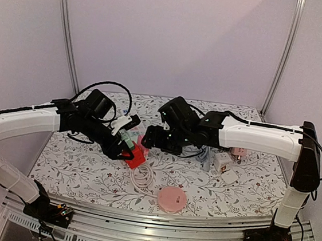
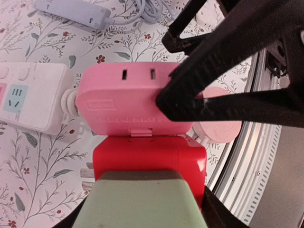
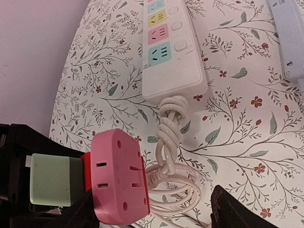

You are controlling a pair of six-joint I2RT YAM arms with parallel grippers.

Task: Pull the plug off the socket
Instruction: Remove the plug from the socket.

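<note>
A red plug is seated in a pink socket block, and both hang well above the table. My left gripper is shut on the red plug, with a thick green block joined to it. My right gripper is open and straddles the pink socket block. Its left finger rests against the block, while the right finger stands well clear of it. From above, the red plug, left gripper and right gripper meet at the table's centre.
A white power strip with coloured outlets lies behind, and its knotted white cord is coiled under the block. A grey strip, white adapters and a pink disc are nearby. The table's front rail is close.
</note>
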